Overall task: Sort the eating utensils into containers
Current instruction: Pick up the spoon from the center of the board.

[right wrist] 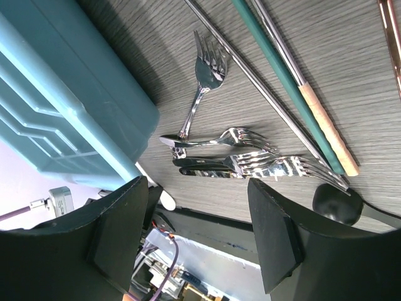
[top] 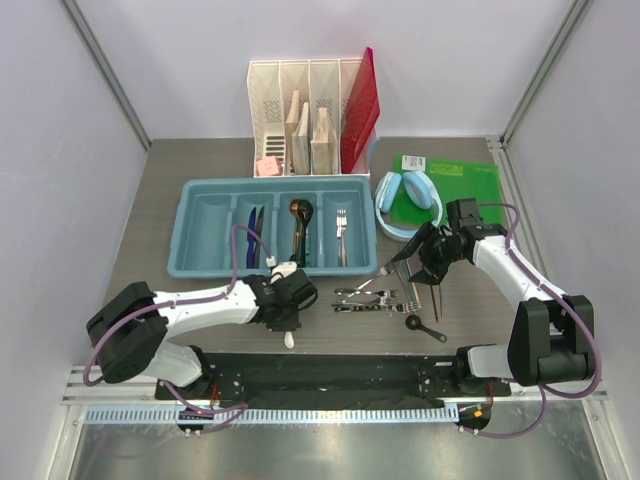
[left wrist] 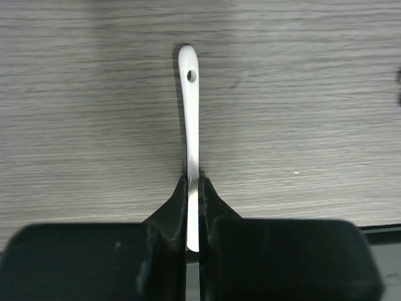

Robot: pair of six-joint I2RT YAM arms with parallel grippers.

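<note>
My left gripper [top: 289, 318] [left wrist: 194, 188] is shut on a thin white utensil [left wrist: 190, 113], whose handle end with a hole points away over the bare table near its front edge. My right gripper [top: 420, 262] [right wrist: 195, 188] hangs open above four silver forks [right wrist: 232, 138] [top: 370, 298], with nothing between its fingers. Beside the forks lie metal and teal chopsticks [right wrist: 294, 81] and a black spoon [right wrist: 336, 204] [top: 425, 328]. The light blue tray [top: 200, 200] holds blue knives [top: 256, 235], a gold and dark spoon [top: 300, 225] and a fork [top: 341, 235]; its leftmost compartment is empty.
A white slotted file organizer [top: 300, 110] with a red folder [top: 358, 110] stands behind the tray. Light blue headphones [top: 408, 200] rest against a green board [top: 460, 185] at the back right. Walls close in both sides.
</note>
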